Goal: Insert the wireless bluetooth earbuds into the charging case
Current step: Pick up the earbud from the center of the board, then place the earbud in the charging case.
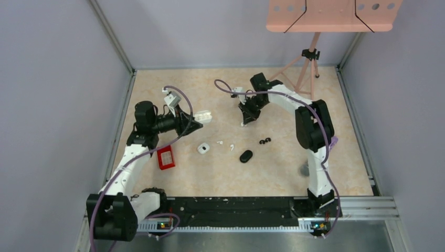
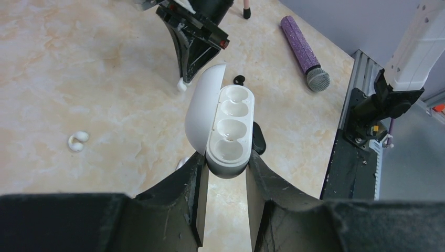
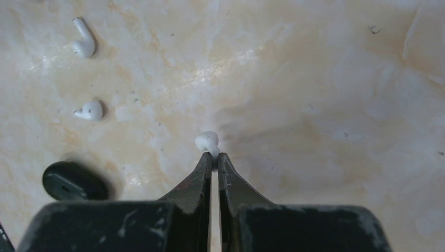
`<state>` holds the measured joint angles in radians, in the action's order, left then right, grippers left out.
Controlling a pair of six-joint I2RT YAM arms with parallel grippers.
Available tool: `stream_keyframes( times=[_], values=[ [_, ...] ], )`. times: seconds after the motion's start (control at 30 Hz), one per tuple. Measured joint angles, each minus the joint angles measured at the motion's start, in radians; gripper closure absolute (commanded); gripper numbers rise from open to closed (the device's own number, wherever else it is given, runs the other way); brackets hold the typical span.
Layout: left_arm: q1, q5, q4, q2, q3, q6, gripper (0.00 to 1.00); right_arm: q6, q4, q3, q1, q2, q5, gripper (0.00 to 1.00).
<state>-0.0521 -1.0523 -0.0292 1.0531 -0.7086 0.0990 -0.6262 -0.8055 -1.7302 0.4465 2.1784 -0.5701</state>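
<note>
My left gripper point(image 2: 226, 164) is shut on a white charging case point(image 2: 226, 126) with its lid open and its wells empty. In the top view the left gripper point(image 1: 198, 121) holds the case point(image 1: 205, 115) above the table at the middle left. My right gripper point(image 3: 215, 156) is shut on the stem of a white earbud point(image 3: 208, 140). It hangs just above the table, to the right of the case point(image 1: 245, 122). Two more white earbuds point(image 3: 84, 41) point(image 3: 90, 110) lie loose, also seen from above point(image 1: 219, 142) point(image 1: 231, 147). A black pair of earbuds point(image 1: 265, 140) lies to their right.
A black closed case point(image 1: 245, 156), a small white case point(image 1: 203, 148) and a red box point(image 1: 166, 157) lie near the middle. A purple microphone point(image 2: 304, 52) lies at the right. A pink tripod stand point(image 1: 309, 63) is at the back right.
</note>
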Motion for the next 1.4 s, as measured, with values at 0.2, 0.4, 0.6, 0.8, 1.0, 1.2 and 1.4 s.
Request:
stream_keyframes(
  times=[0.2, 0.4, 0.6, 0.8, 1.0, 1.2, 1.4],
  values=[
    [-0.013, -0.006, -0.042, 0.056, 0.000, -0.009, 1.00, 0.021, 0.038, 0.092, 0.000, -0.209, -0.031, 1.00],
    [-0.070, -0.006, -0.087, 0.113, -0.013, -0.028, 1.00, 0.141, 0.156, 0.121, 0.004, -0.509, -0.080, 1.00],
    [-0.132, -0.006, -0.169, 0.151, -0.056, -0.017, 1.00, 0.318, 0.356, 0.127, 0.097, -0.702, -0.019, 1.00],
    [-0.154, -0.005, -0.287, 0.174, -0.079, 0.064, 1.00, 0.420, 0.434, 0.134, 0.204, -0.694, 0.028, 1.00],
    [-0.186, -0.005, -0.348, 0.180, -0.113, 0.094, 1.00, 0.449, 0.444, 0.134, 0.230, -0.655, 0.029, 1.00],
    [-0.209, -0.005, -0.370, 0.180, -0.114, 0.106, 1.00, 0.455, 0.443, 0.133, 0.239, -0.633, 0.000, 1.00],
    [-0.211, -0.003, -0.371, 0.180, -0.114, 0.111, 1.00, 0.454, 0.442, 0.133, 0.246, -0.631, -0.036, 1.00]
  ],
)
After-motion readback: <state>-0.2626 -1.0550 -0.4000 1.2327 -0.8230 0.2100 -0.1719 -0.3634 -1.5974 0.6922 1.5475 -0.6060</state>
